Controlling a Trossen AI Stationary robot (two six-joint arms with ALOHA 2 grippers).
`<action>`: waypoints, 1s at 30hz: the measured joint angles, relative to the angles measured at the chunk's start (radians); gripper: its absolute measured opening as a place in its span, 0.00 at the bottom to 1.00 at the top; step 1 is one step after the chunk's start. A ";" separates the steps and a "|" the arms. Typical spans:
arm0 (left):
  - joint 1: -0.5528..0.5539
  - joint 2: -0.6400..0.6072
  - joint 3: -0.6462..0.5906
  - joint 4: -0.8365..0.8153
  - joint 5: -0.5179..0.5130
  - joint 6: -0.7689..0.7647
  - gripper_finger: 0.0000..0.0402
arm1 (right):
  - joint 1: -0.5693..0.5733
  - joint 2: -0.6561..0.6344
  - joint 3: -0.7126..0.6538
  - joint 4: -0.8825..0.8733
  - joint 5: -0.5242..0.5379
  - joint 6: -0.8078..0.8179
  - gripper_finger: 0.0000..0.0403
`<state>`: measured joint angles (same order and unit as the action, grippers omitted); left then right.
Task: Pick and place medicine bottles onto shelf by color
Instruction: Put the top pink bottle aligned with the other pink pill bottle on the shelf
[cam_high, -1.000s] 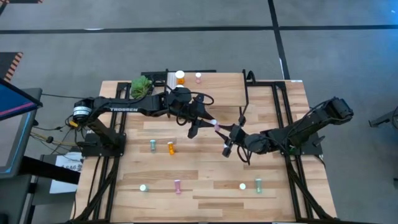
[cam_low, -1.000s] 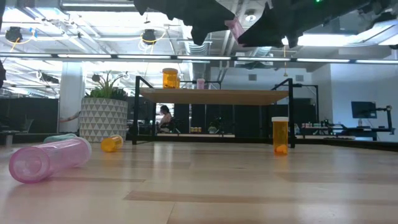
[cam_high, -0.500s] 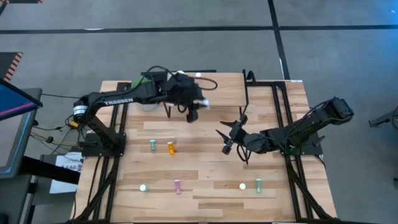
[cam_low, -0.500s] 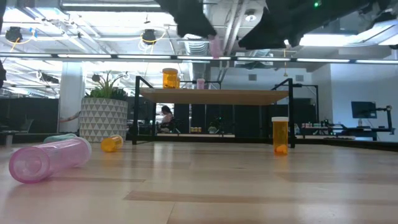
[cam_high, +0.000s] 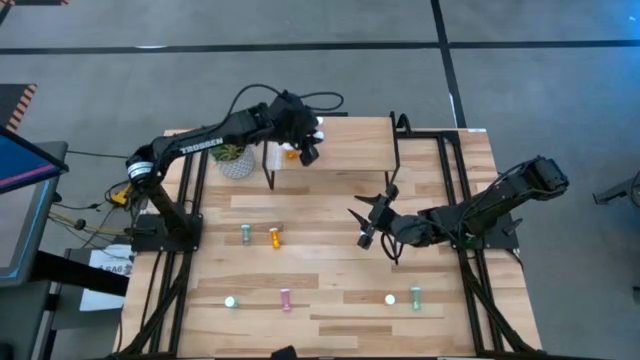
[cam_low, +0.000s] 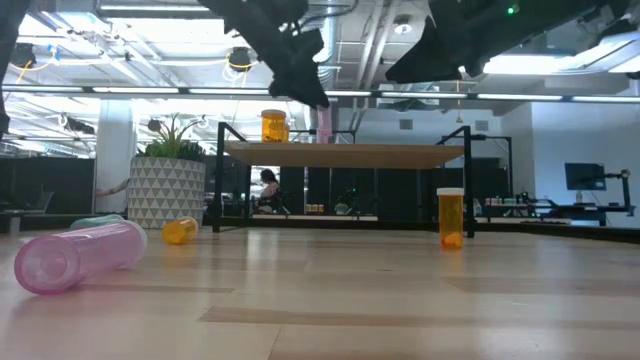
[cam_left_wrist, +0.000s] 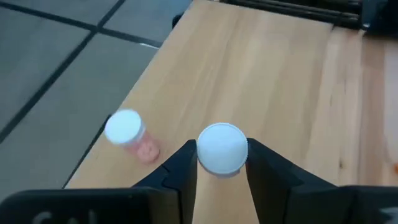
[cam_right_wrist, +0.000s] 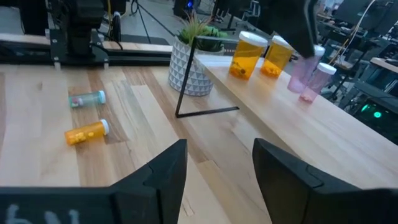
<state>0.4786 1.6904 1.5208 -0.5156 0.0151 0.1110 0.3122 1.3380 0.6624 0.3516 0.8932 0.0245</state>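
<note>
My left gripper (cam_high: 308, 152) is over the shelf (cam_high: 350, 150) at the table's far edge, shut on a pink medicine bottle (cam_right_wrist: 300, 73) with a white cap. Another pink bottle (cam_left_wrist: 127, 134) stands on the shelf close beside it. Two orange bottles (cam_right_wrist: 245, 55) stand farther along the shelf, toward the plant. My right gripper (cam_high: 360, 228) hangs open over the table's middle with nothing between its fingers (cam_right_wrist: 158, 174). On the table lie a teal bottle (cam_high: 245, 234) and an orange bottle (cam_high: 275, 237), and several more bottles (cam_high: 285, 299) sit by the near edge. My left gripper pinches the pink bottle's upper end, at the white cap (cam_left_wrist: 222, 148), between its two fingers (cam_left_wrist: 183, 168). They come slanting down from the left side. The bottle hangs about upright below them. Whether its bottom touches the shelf, I cannot tell.
A potted plant (cam_high: 232, 155) in a white patterned pot stands at the shelf's left end. The shelf's thin black legs (cam_high: 268, 180) reach down to the table. An orange bottle (cam_low: 450, 218) stands upright on the table. A pink bottle (cam_low: 75, 255) lies near the low camera.
A second ago both grippers were on the pink bottle over the table's middle. My right gripper has opened and let go, then kept still. My left gripper has carried the bottle toward the far edge, over the shelf, and has tipped to point more downward.
</note>
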 joint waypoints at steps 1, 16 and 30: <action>0.003 0.012 0.000 0.000 0.000 0.000 0.25 | 0.000 0.000 0.000 -0.005 0.000 0.001 0.51; 0.019 0.047 0.000 0.000 -0.039 -0.010 0.26 | 0.000 0.000 0.000 -0.008 0.000 0.010 0.50; 0.019 0.047 0.000 -0.010 -0.027 -0.010 0.26 | 0.000 0.000 0.000 -0.007 -0.001 0.023 0.50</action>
<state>0.4973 1.7370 1.5204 -0.5259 -0.0116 0.1005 0.3122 1.3380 0.6624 0.3443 0.8925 0.0471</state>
